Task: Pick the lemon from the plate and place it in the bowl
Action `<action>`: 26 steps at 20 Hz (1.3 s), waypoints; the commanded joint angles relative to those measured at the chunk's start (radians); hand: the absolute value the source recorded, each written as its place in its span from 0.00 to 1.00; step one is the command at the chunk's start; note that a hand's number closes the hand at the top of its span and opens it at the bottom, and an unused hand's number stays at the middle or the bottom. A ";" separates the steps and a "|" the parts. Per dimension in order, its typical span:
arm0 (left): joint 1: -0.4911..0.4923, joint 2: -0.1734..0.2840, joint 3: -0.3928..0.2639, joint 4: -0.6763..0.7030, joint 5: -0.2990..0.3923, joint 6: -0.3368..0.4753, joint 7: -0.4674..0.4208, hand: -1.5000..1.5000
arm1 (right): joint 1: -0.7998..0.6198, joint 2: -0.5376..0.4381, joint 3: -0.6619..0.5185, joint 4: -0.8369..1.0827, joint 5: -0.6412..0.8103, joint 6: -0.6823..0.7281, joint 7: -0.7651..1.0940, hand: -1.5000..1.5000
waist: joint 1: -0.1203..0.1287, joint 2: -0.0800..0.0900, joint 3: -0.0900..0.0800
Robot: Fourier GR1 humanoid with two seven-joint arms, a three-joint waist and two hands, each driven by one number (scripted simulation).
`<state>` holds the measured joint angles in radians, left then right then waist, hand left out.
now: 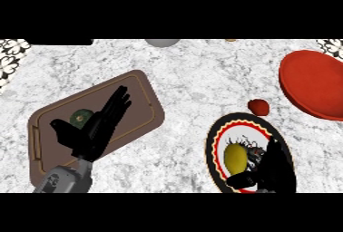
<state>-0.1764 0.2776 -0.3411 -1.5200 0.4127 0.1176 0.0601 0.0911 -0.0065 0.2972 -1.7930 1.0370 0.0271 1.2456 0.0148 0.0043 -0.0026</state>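
- Right hand (273,170): near right of the scene, over the right part of the plate. Fingers (273,152) point away from the robot, close together and fairly straight; the thumb (240,181) juts left, below the lemon. Nothing is pinched between them.
- Lemon (235,156): yellow, oval, lying on the plate just left of the right hand's fingers and just beyond the thumb. Whether the hand touches it cannot be told.
- Plate (221,131): black rim with red and yellow rings round a white centre, at near right. It holds the lemon; the right hand hides much of its right half.
- Bowl (315,84): red, at far right, well apart from the plate and cut by the scene's right edge. Nothing shows inside it.
- Small red thing (258,106): rounded, on the counter between plate and bowl, just beyond the plate's far rim.
- Left hand (90,131): at left, over the tray, open, fingers (117,102) straight and slightly fanned, pointing far and right; thumb out to the left. It holds nothing.
- Tray (144,97): brown, rounded corners, lying at a slant at left.
- Green round thing (81,116): on the tray, just left of the left hand's fingers.
- Counter (194,72): grey-white marbled top.
- Grey round thing (162,42): at the far edge, partly cut off.
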 commanded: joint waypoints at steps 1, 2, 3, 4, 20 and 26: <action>0.024 0.000 -0.006 -0.023 -0.003 -0.003 0.012 0.50 | -0.031 0.006 0.020 0.014 -0.001 0.005 0.242 0.00 | -0.005 -0.004 0.001; -0.008 -0.006 0.006 0.019 -0.013 0.000 0.000 0.50 | -0.084 0.006 -0.033 0.016 -0.012 0.049 0.242 0.00 | -0.010 -0.001 0.000; -0.009 -0.004 0.016 0.008 0.001 -0.005 0.009 0.50 | -0.079 0.006 -0.006 0.080 0.007 -0.011 0.242 0.00 | -0.004 0.000 0.001; 0.032 0.023 0.021 -0.030 0.013 -0.035 -0.004 0.50 | -0.056 0.006 -0.004 0.044 0.001 0.004 0.242 0.00 | -0.002 -0.004 0.000; 0.031 -0.017 0.029 0.018 -0.023 -0.031 -0.020 0.50 | -0.080 0.006 0.040 0.212 0.007 -0.181 0.242 0.00 | -0.009 -0.002 0.002; -0.019 -0.057 0.027 0.023 -0.042 -0.009 0.011 0.50 | -0.202 0.006 0.018 0.272 0.018 -0.181 0.219 1.00 | -0.008 -0.001 0.003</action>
<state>-0.1691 0.2528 -0.3077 -1.5208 0.3888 0.1026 0.0786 0.0015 -0.0137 0.3101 -1.6031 1.0510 -0.0769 1.2415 0.0033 -0.0026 -0.0054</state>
